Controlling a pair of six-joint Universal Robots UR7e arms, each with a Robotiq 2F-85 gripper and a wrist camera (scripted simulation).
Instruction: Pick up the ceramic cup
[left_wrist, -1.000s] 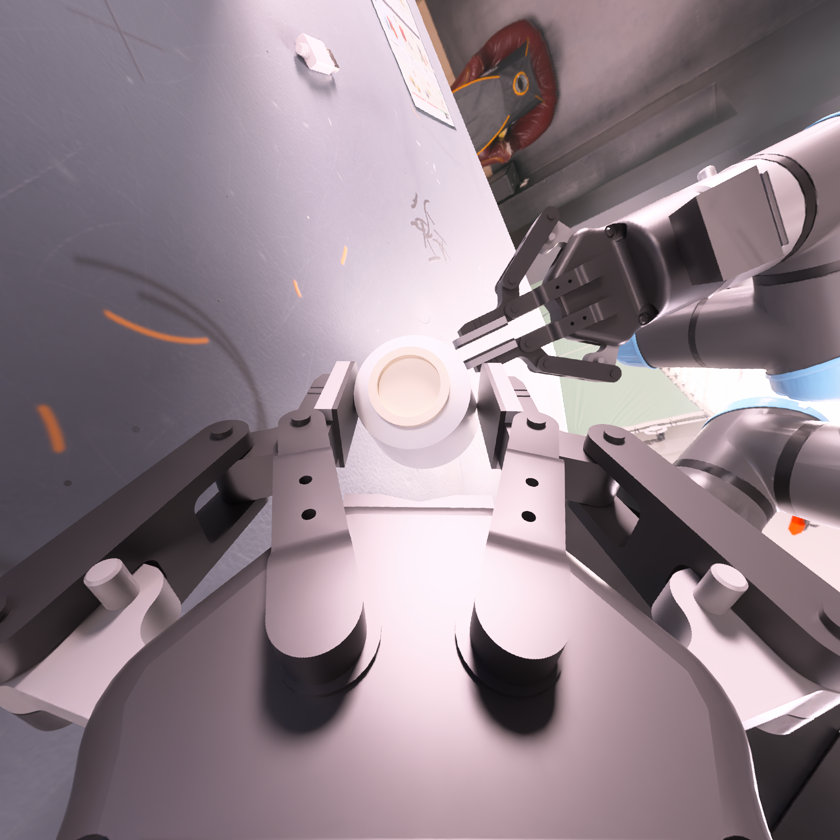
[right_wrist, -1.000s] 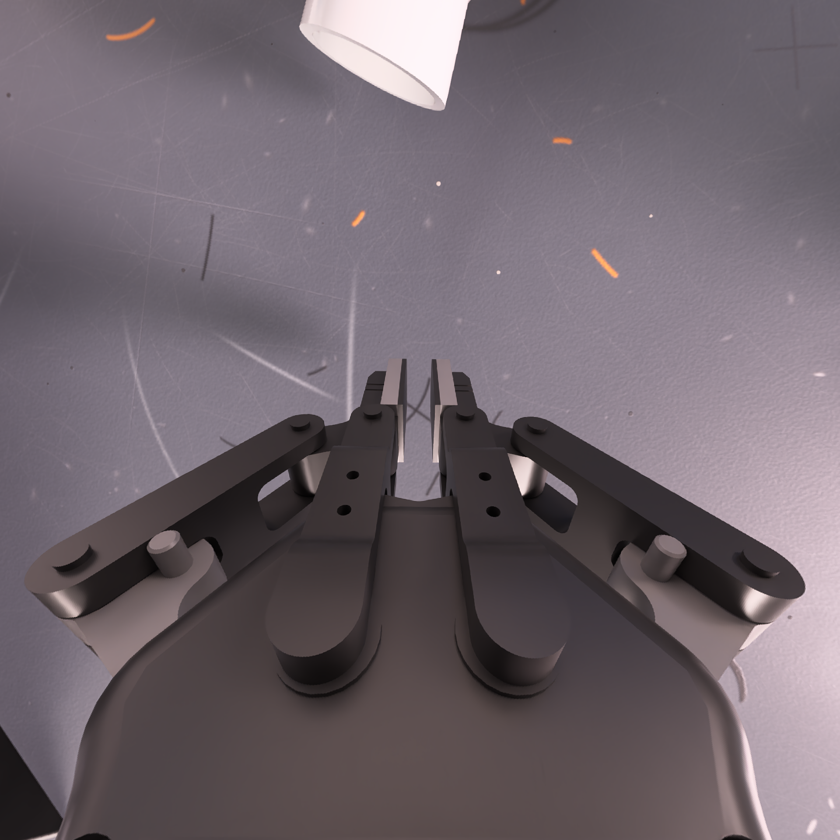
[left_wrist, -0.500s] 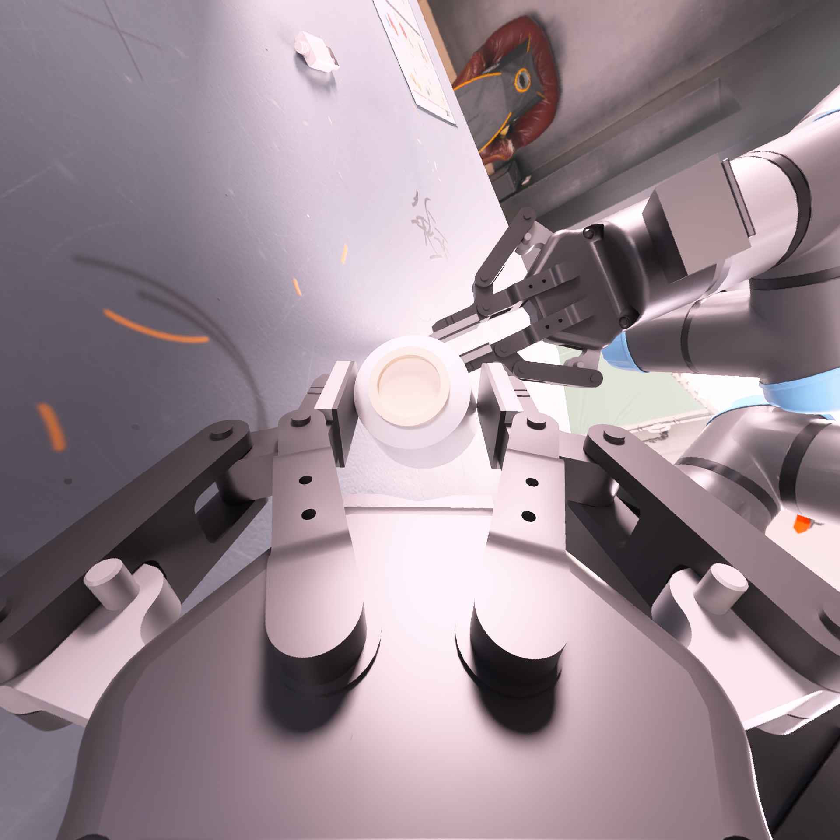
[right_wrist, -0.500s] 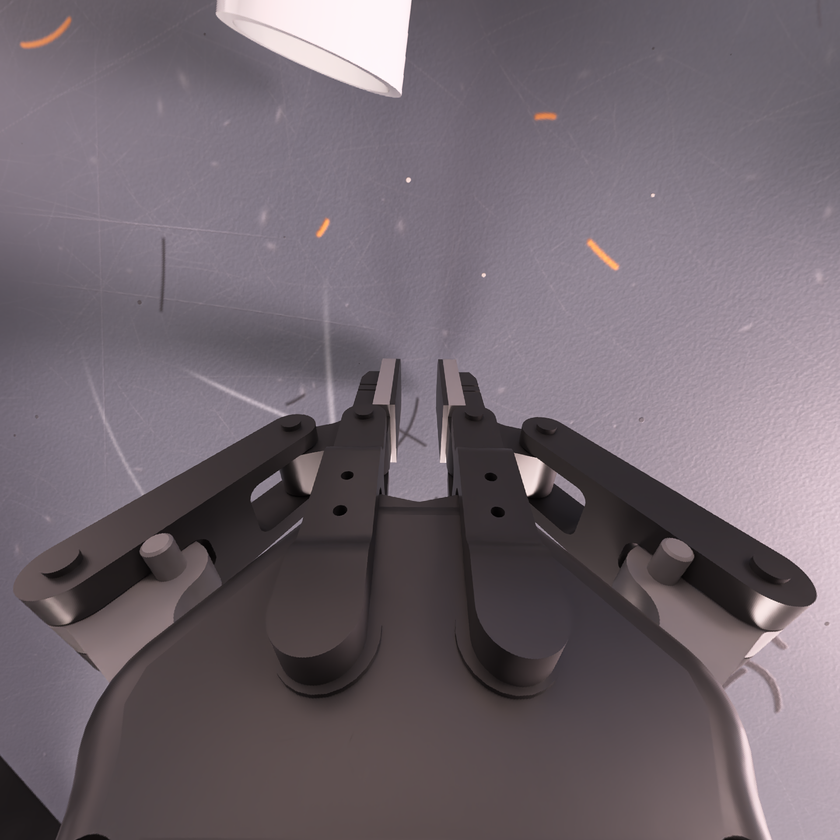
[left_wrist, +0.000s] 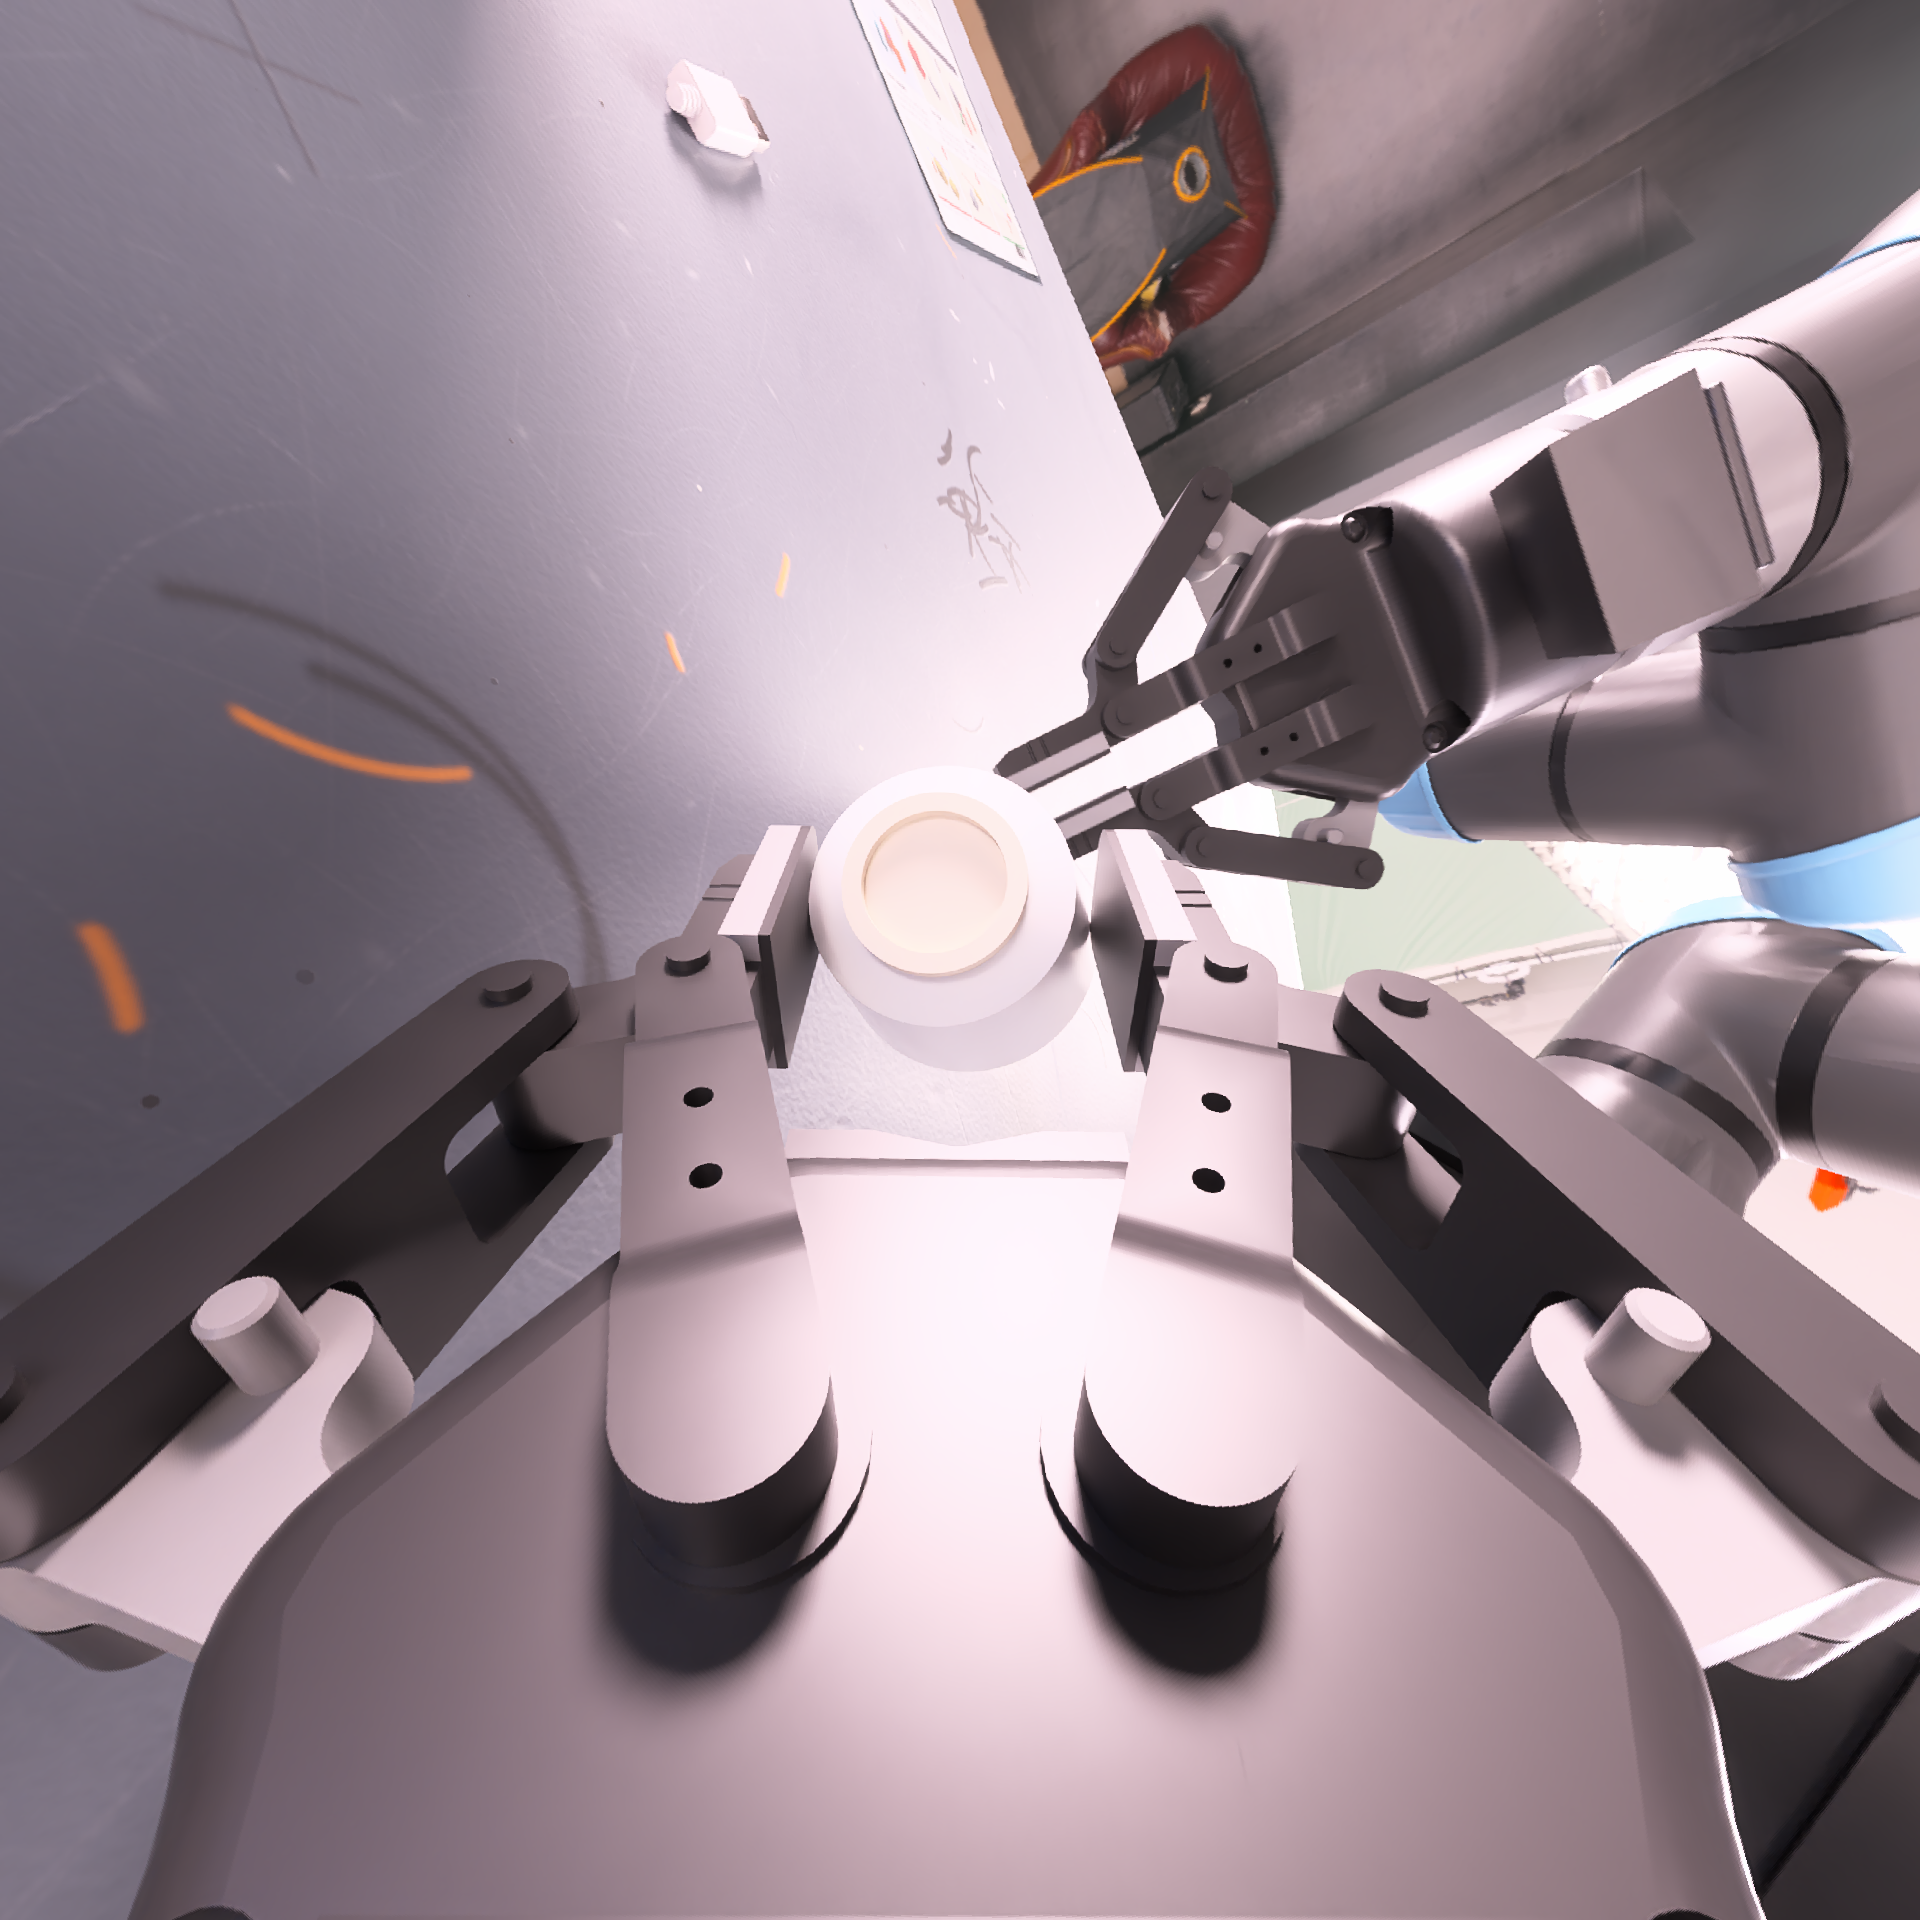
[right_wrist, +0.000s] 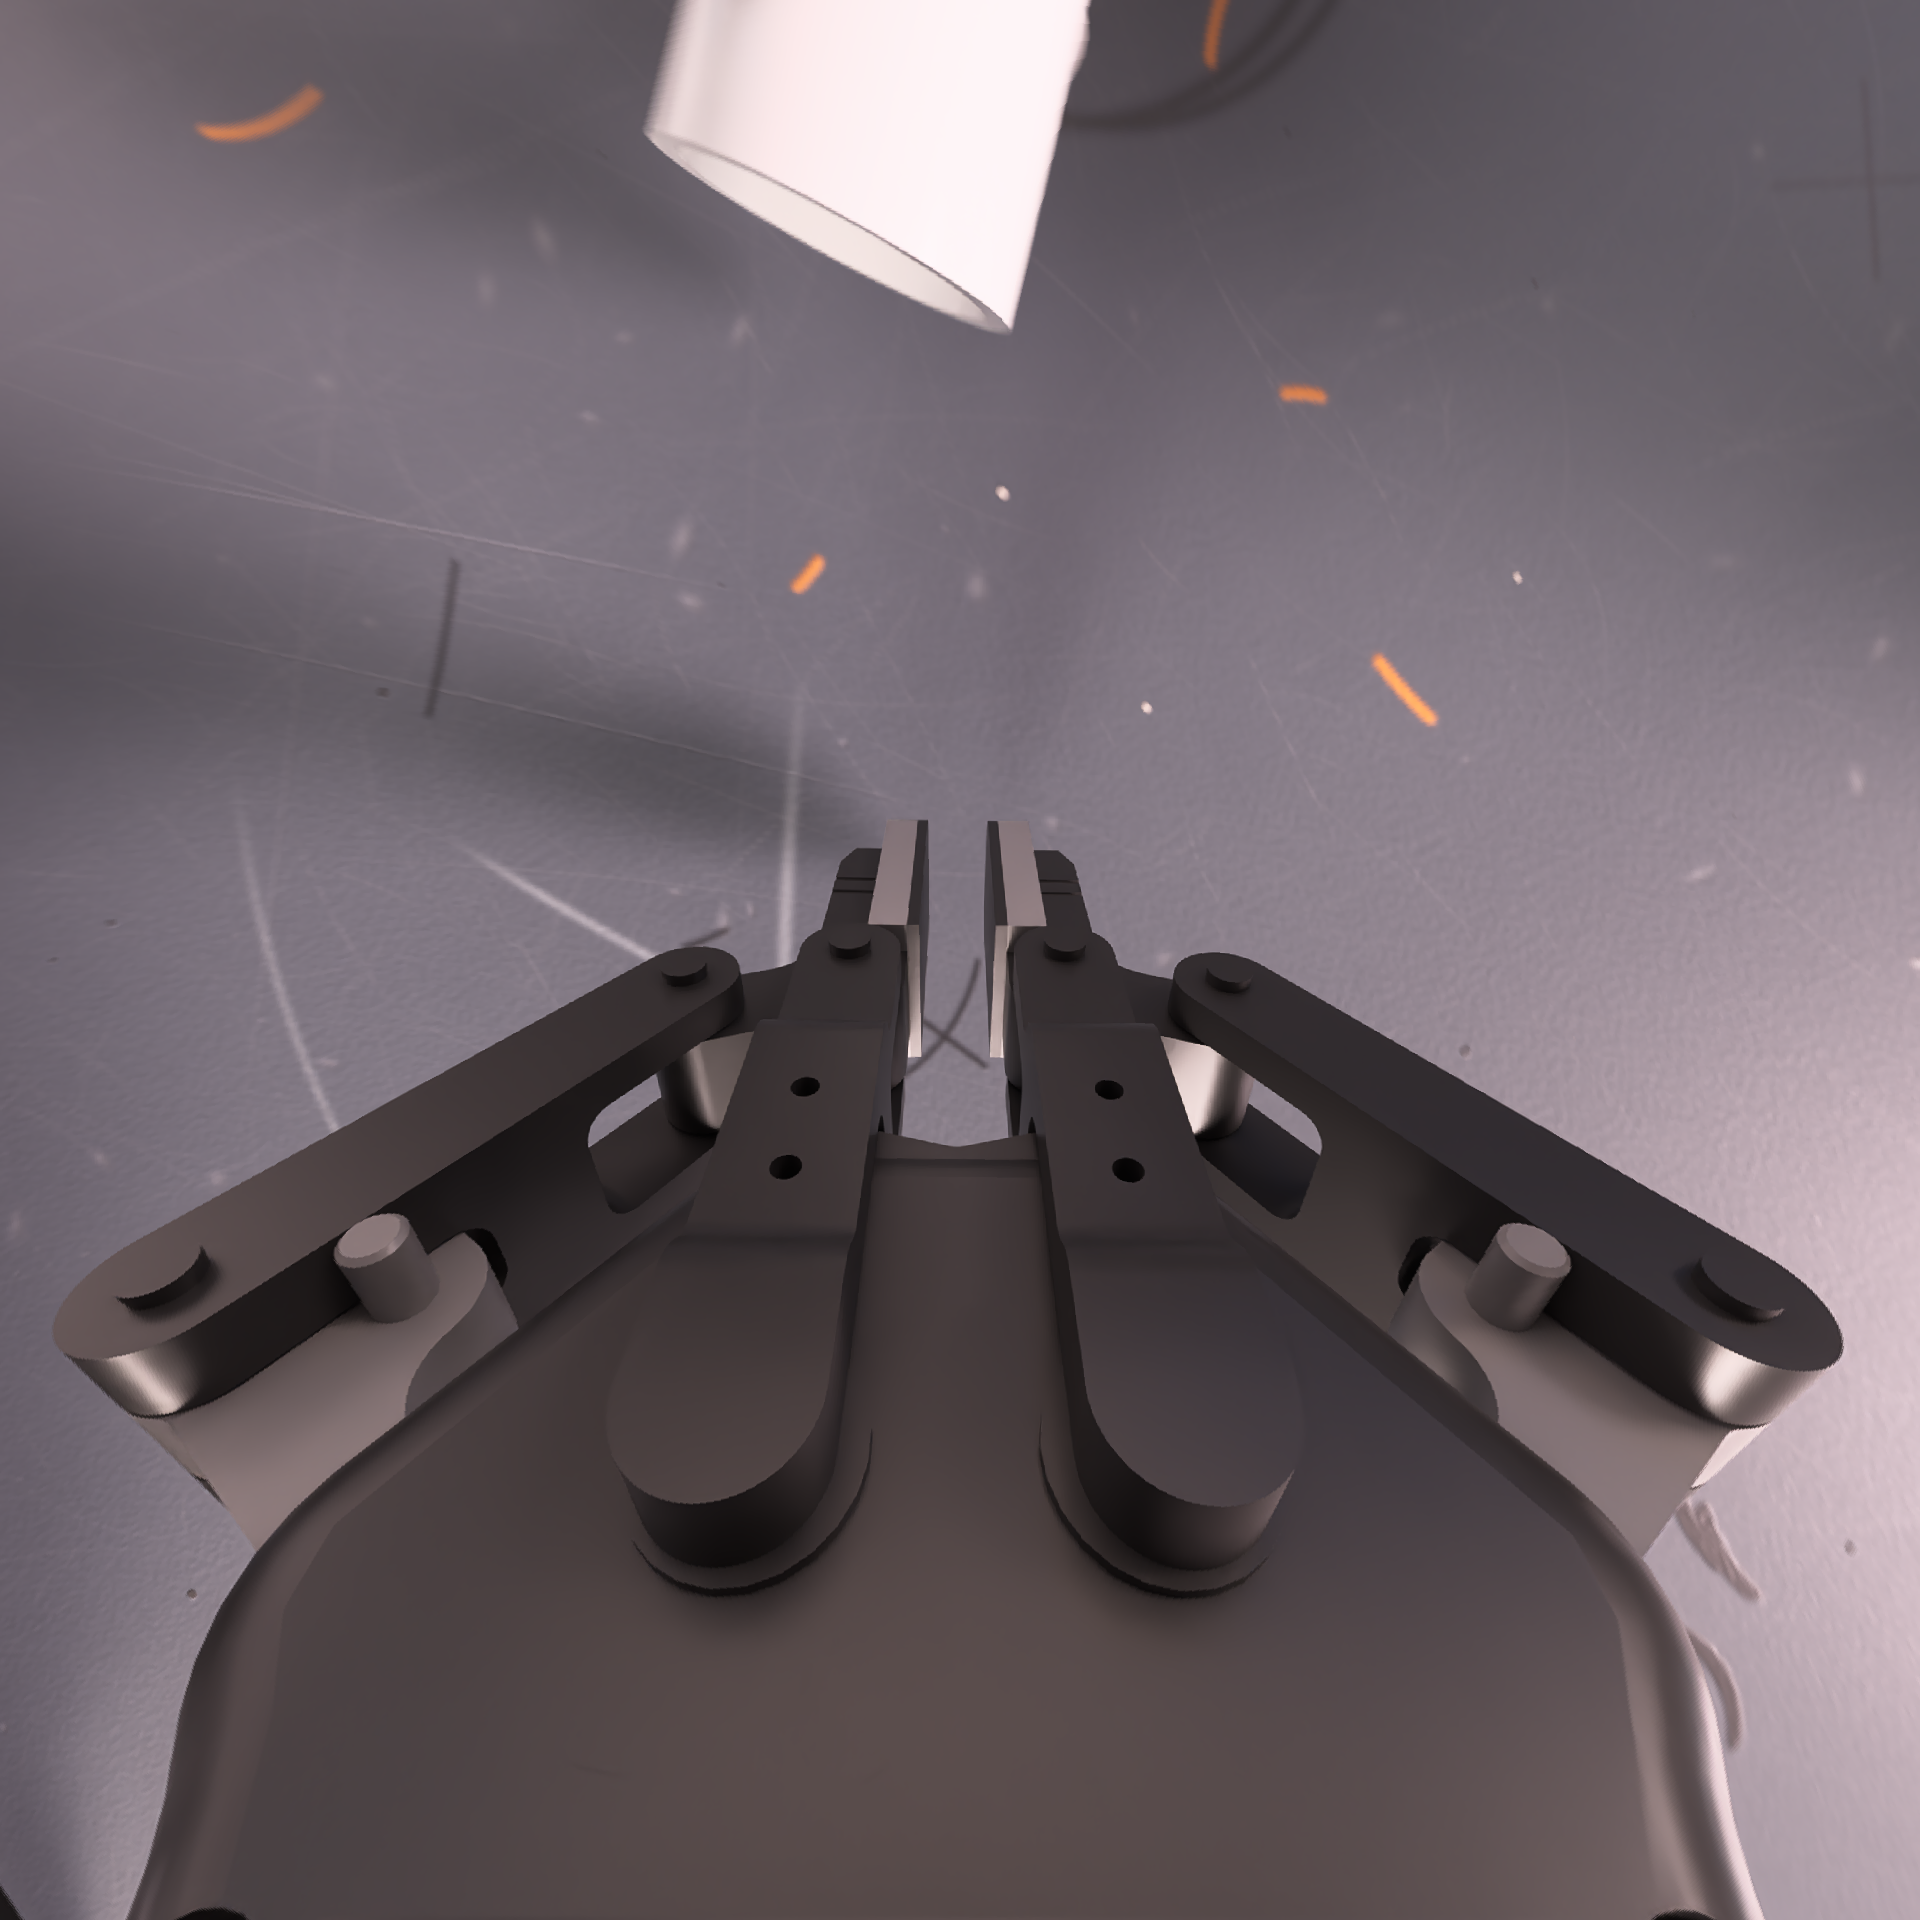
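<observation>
Left wrist view: the white, round ceramic cup (left_wrist: 940, 920) is seen at frame centre, its foot ring facing the lens, clamped between the pads of the left gripper (left_wrist: 951, 940). It is carried clear of the scratched grey tabletop (left_wrist: 436, 436), so the pick looks done. At centre right, the right gripper (left_wrist: 1049, 795) is poised just beside the cup, jaws slightly open, presumably to take it. Right wrist view: the cup (right_wrist: 873, 156) is shown at the upper edge, tilted.
</observation>
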